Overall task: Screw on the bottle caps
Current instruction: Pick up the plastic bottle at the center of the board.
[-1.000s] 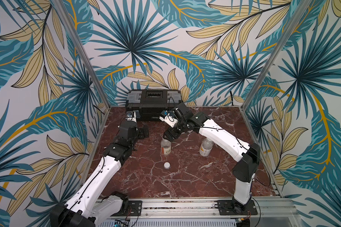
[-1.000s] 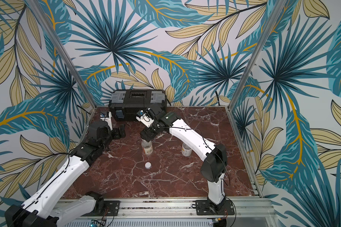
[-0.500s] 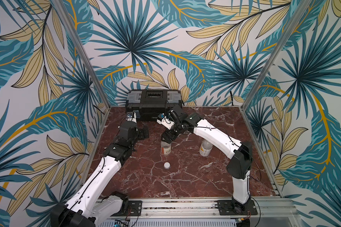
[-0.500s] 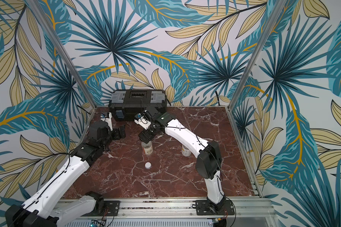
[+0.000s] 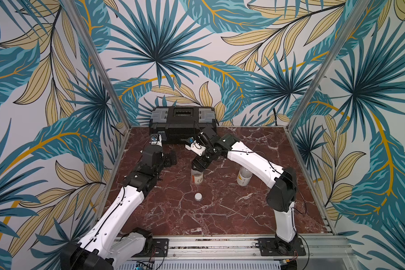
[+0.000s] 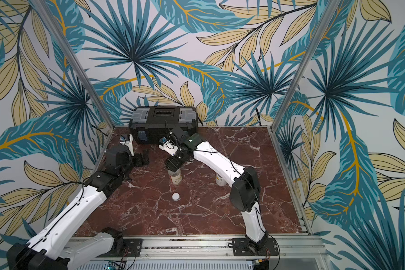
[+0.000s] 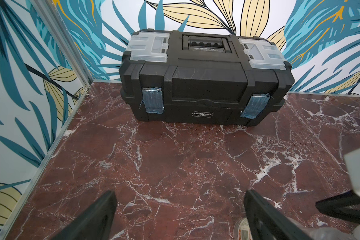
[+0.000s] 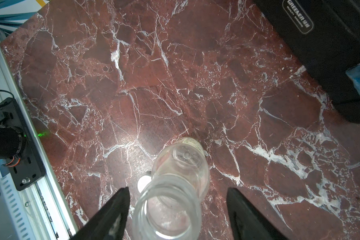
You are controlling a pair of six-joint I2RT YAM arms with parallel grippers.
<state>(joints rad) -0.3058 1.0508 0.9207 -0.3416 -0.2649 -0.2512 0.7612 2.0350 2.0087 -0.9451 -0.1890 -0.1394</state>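
Fingers [image 8: 112,212] of right gripper [image 8: 177,188] apart around uncapped bottle [image 8: 181,158] neck; left gripper [image 7: 179,191] open before GREENER toolbox [image 7: 204,83]; red marble tabletop [image 7: 175,155], leaf wallpaper [image 5: 159,46]

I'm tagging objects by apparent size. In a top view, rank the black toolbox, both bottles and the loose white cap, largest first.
1. black toolbox
2. red-marked bottle and yellow-labelled bottle: alike, both partly hidden, so unranked
3. loose white cap

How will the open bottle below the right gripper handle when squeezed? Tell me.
Probably light: the bottle looks clear and empty. Its thin plastic may flex when squeezed. Standing upright and narrow, it could tip if nudged.
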